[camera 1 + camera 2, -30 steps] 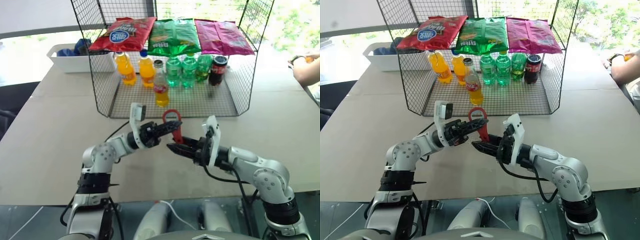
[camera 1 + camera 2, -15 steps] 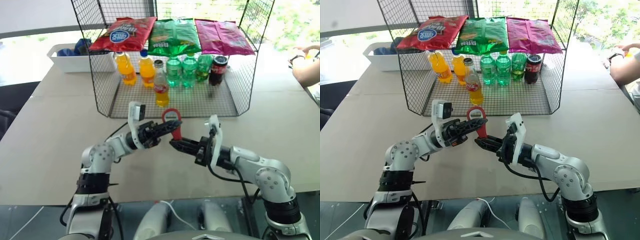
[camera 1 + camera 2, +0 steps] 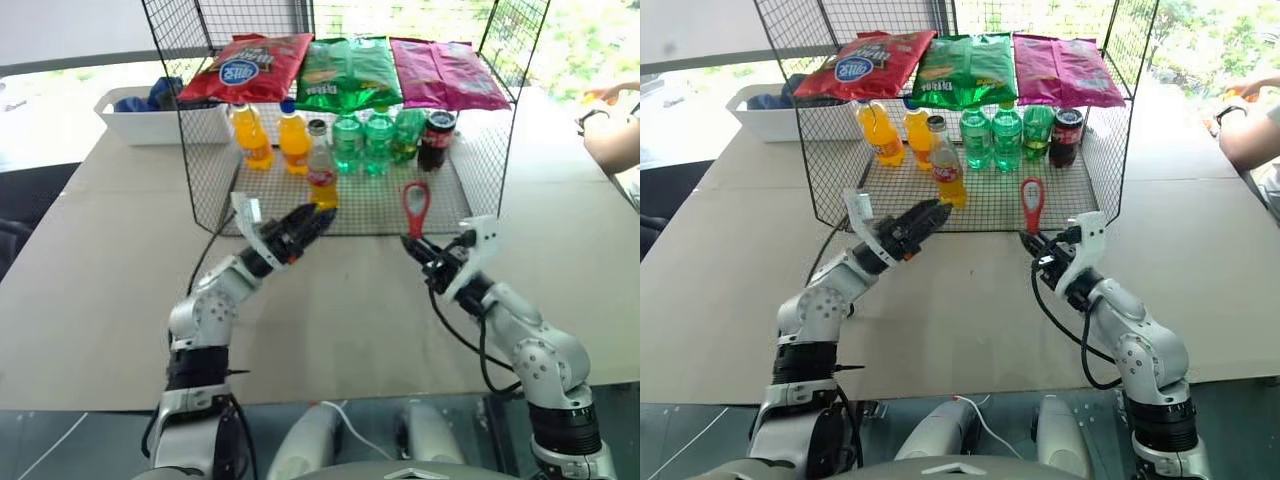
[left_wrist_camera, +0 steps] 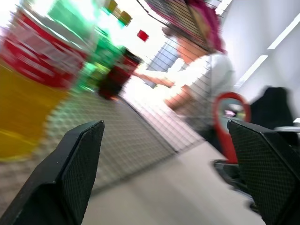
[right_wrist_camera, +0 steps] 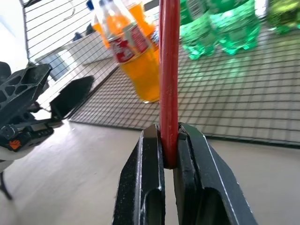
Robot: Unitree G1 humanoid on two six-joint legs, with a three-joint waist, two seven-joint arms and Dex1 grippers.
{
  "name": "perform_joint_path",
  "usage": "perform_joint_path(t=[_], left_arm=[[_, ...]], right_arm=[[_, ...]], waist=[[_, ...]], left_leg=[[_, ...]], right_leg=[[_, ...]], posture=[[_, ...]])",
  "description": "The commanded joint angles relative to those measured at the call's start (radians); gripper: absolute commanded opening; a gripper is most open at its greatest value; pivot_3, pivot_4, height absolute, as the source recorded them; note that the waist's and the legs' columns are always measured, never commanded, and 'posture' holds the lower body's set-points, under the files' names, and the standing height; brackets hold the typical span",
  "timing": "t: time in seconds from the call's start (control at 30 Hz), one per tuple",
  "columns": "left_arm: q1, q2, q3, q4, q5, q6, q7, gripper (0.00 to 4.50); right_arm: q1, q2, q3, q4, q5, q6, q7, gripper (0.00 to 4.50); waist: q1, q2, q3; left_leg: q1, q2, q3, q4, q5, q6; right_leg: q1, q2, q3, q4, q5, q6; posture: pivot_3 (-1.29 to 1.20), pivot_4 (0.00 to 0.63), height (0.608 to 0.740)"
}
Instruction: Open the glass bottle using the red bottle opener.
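The glass bottle [image 3: 322,180] of orange drink with a red label stands at the front of the wire rack's floor. My left gripper [image 3: 305,222] is open just in front of it, pointing at its lower part, with nothing between the fingers [image 4: 70,173]. The bottle [image 4: 28,93] looms close beside that hand. My right gripper [image 3: 415,245] is shut on the handle of the red bottle opener [image 3: 416,205], which stands upright with its ring head on top, to the right of the bottle. In the right wrist view the fingers [image 5: 150,187] clamp the opener [image 5: 168,70] edge-on.
A wire mesh rack [image 3: 455,200] on the table holds two orange plastic bottles [image 3: 270,135], green bottles [image 3: 362,140] and a dark cola bottle [image 3: 436,138], with chip bags [image 3: 348,72] on top. A white bin [image 3: 150,120] sits back left. A person's arm [image 3: 612,140] rests at the right edge.
The left gripper let go of the opener, opened wide and moved forward toward the glass bottle. The right gripper closed on the opener and carried it off to the right, upright.
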Motion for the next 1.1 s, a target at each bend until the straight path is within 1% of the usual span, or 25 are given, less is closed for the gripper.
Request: perform_joint_path(t=[0.03,0.13,0.23,0.37,0.5,0.63,0.77,1.1], left_arm=[[-0.054,-0.026,0.014,0.054,0.076,-0.191,0.031,4.45],[-0.098,-0.017,0.003,0.143,0.180,-0.334,0.073,4.45],[-0.149,-0.025,-0.011,0.221,0.249,-0.454,0.105,4.45],[-0.203,-0.039,-0.041,0.329,0.331,-0.572,0.138,4.45],[-0.287,-0.065,-0.051,0.487,0.396,-0.686,0.209,4.45],[-0.334,-0.067,-0.051,0.590,0.426,-0.756,0.242,4.45],[-0.408,-0.061,-0.048,0.738,0.460,-0.820,0.282,4.45],[-0.538,-0.090,-0.055,0.977,0.496,-0.871,0.309,4.45]], right_arm=[[-0.007,0.022,0.004,-0.004,-0.036,-0.058,0.000,0.00],[-0.019,0.043,0.003,0.002,-0.045,-0.068,0.000,0.00],[-0.024,0.050,0.001,0.004,-0.055,-0.070,0.004,0.00],[-0.025,0.047,0.004,0.002,-0.065,-0.068,0.011,0.00],[-0.030,0.051,0.001,-0.001,-0.072,-0.070,0.009,0.00],[-0.032,0.056,0.002,-0.008,-0.079,-0.076,0.009,0.00],[-0.044,0.070,0.033,-0.006,-0.118,-0.101,0.006,0.00],[-0.044,0.101,0.055,-0.019,-0.147,-0.111,-0.008,0.00]], waist=[[0.001,0.000,0.000],[0.000,0.000,0.000],[-0.001,0.000,0.000],[0.001,0.000,0.000],[-0.001,0.000,0.000],[-0.008,0.000,0.000],[-0.006,0.000,0.000],[-0.006,0.000,0.000]], left_leg=[[0.000,0.000,0.000,0.000,0.000,0.000],[0.000,0.000,0.000,0.000,0.000,0.000],[0.000,0.000,0.000,0.000,0.000,0.000],[-0.001,-0.001,0.000,0.000,0.000,0.000],[-0.001,-0.001,0.000,0.000,0.000,0.001],[-0.001,-0.001,0.000,0.000,0.000,0.001],[-0.001,-0.001,0.000,0.000,0.000,0.001],[-0.001,-0.001,-0.001,0.001,0.000,0.001]], right_leg=[[0.000,0.000,0.000,0.000,0.000,0.000],[0.000,0.001,0.000,0.000,0.000,0.000],[0.000,0.001,0.000,0.000,0.000,0.000],[0.000,0.002,-0.001,-0.001,0.000,0.000],[0.000,0.002,-0.001,-0.001,0.000,0.000],[0.000,0.002,-0.001,0.000,0.000,0.000],[0.000,0.003,-0.001,0.000,0.000,0.000],[0.000,0.003,-0.002,0.000,0.000,0.000]], posture=[[0.00,0.150,0.740],[0.00,0.150,0.740],[0.00,0.150,0.740],[0.00,0.150,0.740],[0.00,0.150,0.740],[0.00,0.150,0.740],[0.00,0.150,0.740],[0.00,0.150,0.740]])
